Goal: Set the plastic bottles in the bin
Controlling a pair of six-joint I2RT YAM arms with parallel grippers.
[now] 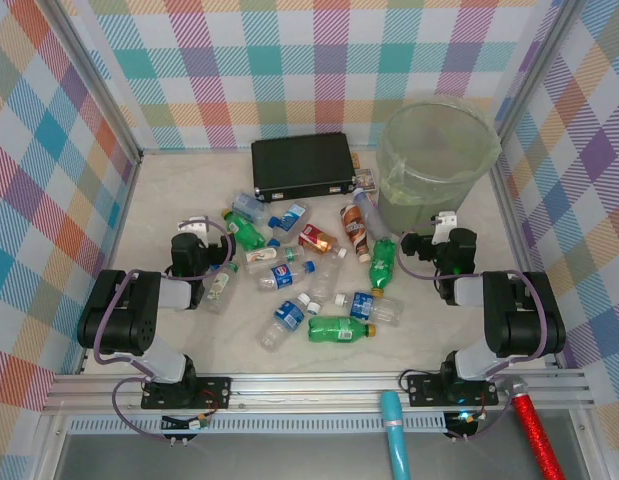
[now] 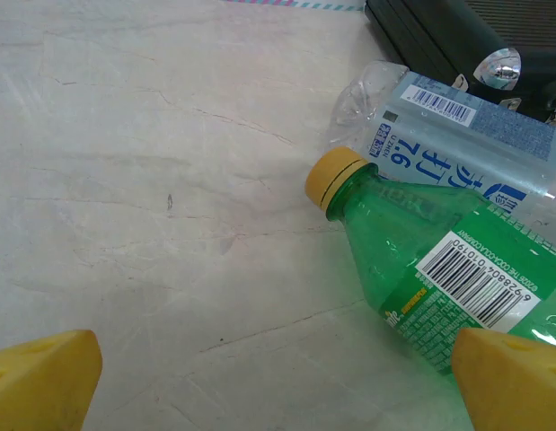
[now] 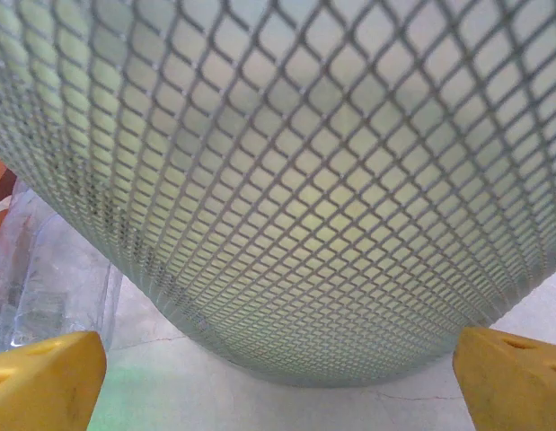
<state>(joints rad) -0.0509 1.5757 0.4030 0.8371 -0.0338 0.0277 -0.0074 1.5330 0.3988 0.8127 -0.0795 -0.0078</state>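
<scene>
L end effector [image 2: 278, 391] spread wide by green bottle [image 2: 403, 242], prob. for pickup; R end effector [image 3: 278, 386] likewise, empty (faces bin [image 3: 286, 180]).

The left arm [image 1: 139, 322] and right arm [image 1: 511, 322] wear black housings with pale grey lower links, and a lilac-grey cable [image 1: 101, 335] loops behind each wrist. The left gripper [image 2: 278, 395] and right gripper [image 3: 278, 391] end in blunt yellow fingertips [image 2: 44, 377], with a white bracket [image 1: 447, 218] just behind.
</scene>
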